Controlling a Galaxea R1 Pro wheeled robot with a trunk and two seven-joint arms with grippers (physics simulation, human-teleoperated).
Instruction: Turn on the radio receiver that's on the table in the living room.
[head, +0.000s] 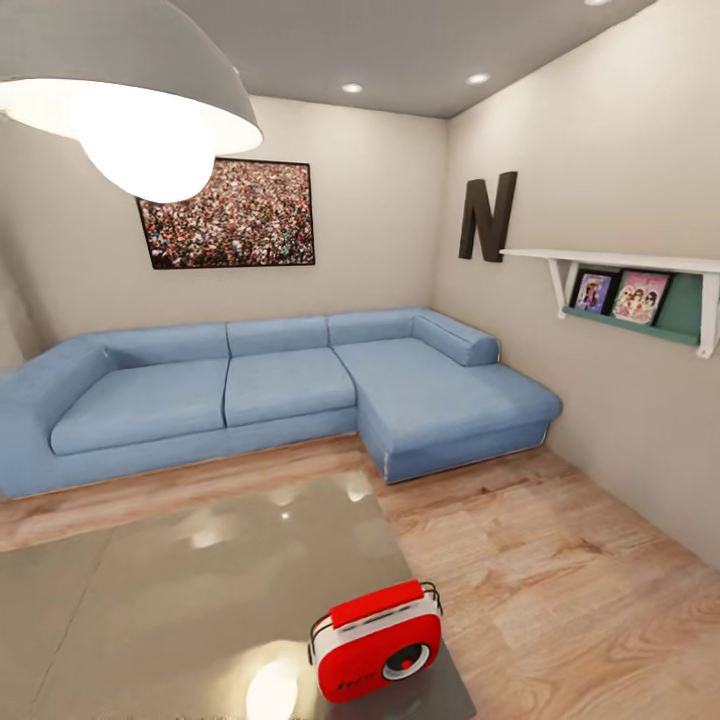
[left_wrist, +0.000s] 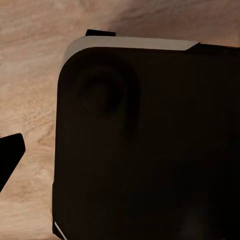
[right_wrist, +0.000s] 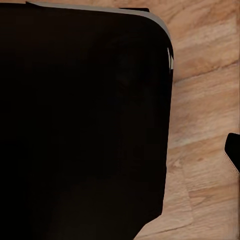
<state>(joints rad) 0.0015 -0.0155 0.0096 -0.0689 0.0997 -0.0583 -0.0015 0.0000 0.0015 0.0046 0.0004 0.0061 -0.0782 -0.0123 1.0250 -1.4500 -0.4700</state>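
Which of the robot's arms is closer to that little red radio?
Probably the right, tentatively: the radio sits right of centre on the table in the head view. Both wrist views face wood floor beside a dark body, so both arms seem low, away from it.

Glossy reflective table (head: 150, 580), shiny plastic radio receiver (head: 378, 640), cloth sofa (head: 280, 385), wood floor (head: 560, 570).

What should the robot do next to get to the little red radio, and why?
Probably roll a bit closer and tip its head down. The red radio sits near the corner of the glossy table, low in the head view, and both wrist cameras look at wood floor beside a dark body, not at the radio.
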